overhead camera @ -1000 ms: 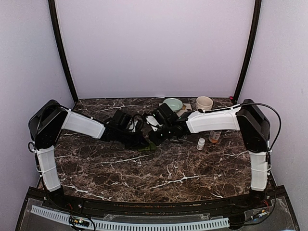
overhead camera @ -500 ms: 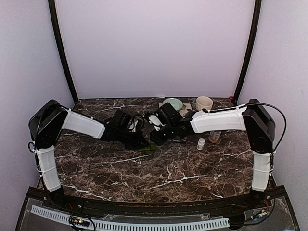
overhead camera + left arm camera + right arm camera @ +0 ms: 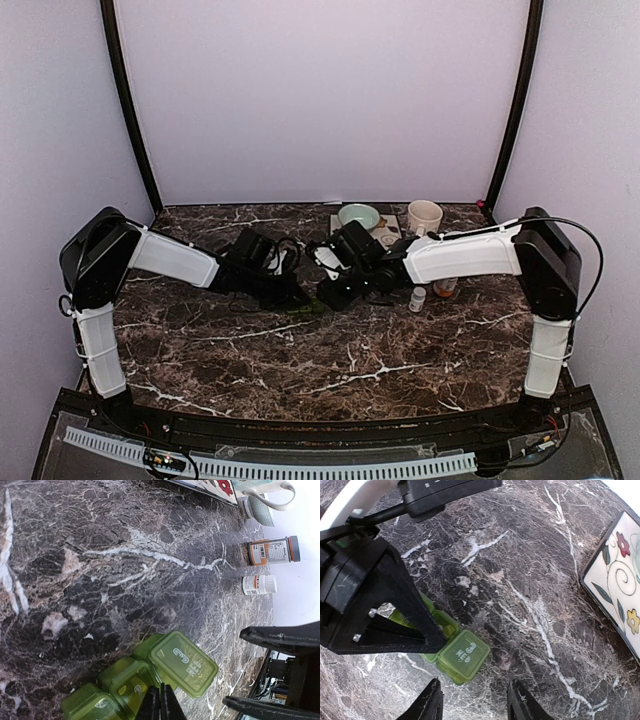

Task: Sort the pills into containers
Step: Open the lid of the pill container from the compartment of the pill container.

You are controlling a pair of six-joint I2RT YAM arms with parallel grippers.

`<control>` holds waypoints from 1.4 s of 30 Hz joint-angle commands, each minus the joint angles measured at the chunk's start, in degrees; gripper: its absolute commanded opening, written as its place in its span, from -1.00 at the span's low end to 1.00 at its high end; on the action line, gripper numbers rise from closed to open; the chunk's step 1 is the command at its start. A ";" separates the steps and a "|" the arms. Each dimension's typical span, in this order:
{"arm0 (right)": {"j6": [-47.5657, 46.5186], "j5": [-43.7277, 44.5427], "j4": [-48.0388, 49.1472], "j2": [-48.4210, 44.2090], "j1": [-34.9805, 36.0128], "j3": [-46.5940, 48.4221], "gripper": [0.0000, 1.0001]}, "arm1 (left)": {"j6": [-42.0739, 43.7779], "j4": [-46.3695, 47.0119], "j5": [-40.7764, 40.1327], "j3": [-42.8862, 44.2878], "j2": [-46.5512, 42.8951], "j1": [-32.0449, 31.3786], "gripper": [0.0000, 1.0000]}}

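Observation:
The green pill box (image 3: 150,680) lies on the marble, also in the right wrist view (image 3: 455,652) and top view (image 3: 308,308). Its end lid (image 3: 184,663), marked 3, is shut. My left gripper (image 3: 160,704) is shut, its tips pressed down on the box beside the lid marked 2. A small yellowish spot (image 3: 121,690) shows through that lid; I cannot tell if it is a pill. No other pills show. My right gripper (image 3: 476,705) is open and empty, hovering just right of the box's end.
An amber bottle (image 3: 272,551) and a small white bottle (image 3: 259,584) lie to the right. A cream mug (image 3: 424,214), a pale green bowl (image 3: 358,215) and a flowered tile (image 3: 620,575) sit at the back. The two arms crowd the table's middle.
The right arm has swung to the right and its gripper has drawn back a little from the pill box. The left arm and the box have stayed put.

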 commanded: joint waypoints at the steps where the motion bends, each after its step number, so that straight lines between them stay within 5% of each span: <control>1: -0.20 0.49 1.54 -0.88 1.08 -0.68 -0.10 | 1.42 -5.75 -1.73 -0.18 1.63 -0.34 -0.94; 28: -7.54 2.01 0.29 2.89 3.65 1.20 -0.14 | 2.24 -6.97 -1.33 0.52 1.85 -0.29 -0.94; 42: -9.37 3.55 2.41 4.94 3.66 3.57 -0.34 | 1.64 -5.11 0.04 -2.15 0.78 0.40 -1.00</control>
